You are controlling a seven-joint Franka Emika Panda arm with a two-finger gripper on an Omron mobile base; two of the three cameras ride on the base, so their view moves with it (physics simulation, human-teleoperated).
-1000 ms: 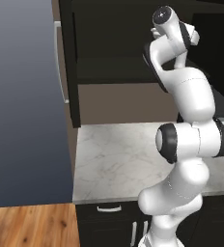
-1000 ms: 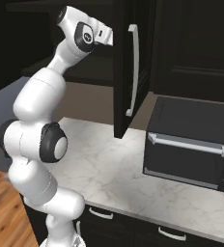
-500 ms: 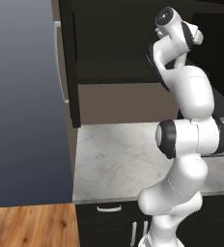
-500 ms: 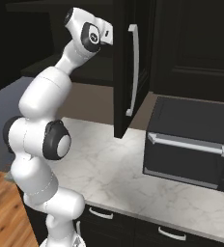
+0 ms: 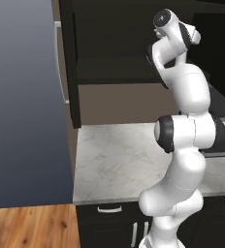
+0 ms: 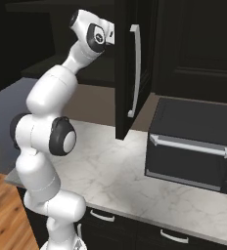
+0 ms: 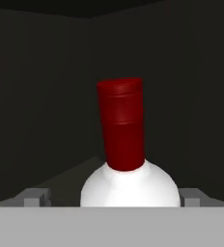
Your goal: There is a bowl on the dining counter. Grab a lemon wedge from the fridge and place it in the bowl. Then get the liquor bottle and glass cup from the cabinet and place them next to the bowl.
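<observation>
Black cabinet (image 6: 120,68) stands open above the marble surface (image 5: 119,164), its door swung out with the long silver handle (image 6: 135,73) facing the right base camera. In the hand view, the dark interior holds one bottle (image 7: 128,159): white rounded shoulders, a straight neck wrapped in deep red, and a red cap on top. The bottle stands upright on the inner shelf. No other contents can be made out in the dark recess.

The tool (image 7: 113,198) is open, jaws standing wide. One grey fingertip shows low at each side of the bottle's shoulders, left and right, with a clear gap between only the left tip and the white body. The bottle sits between the fingers, nearer the right one, just ahead of them, not gripped. Whether the tips have reached level with the body cannot be told.

From the base views, the white arm rises from the lower cabinets and bends upward, its hand reaching into the open cabinet at shelf height. A black toaster oven (image 6: 191,146) rests on the surface to the right of the open door, well apart from the arm. A tall grey panel (image 5: 22,101) occupies the left of the left base view, with wood floor (image 5: 32,227) beneath it.
</observation>
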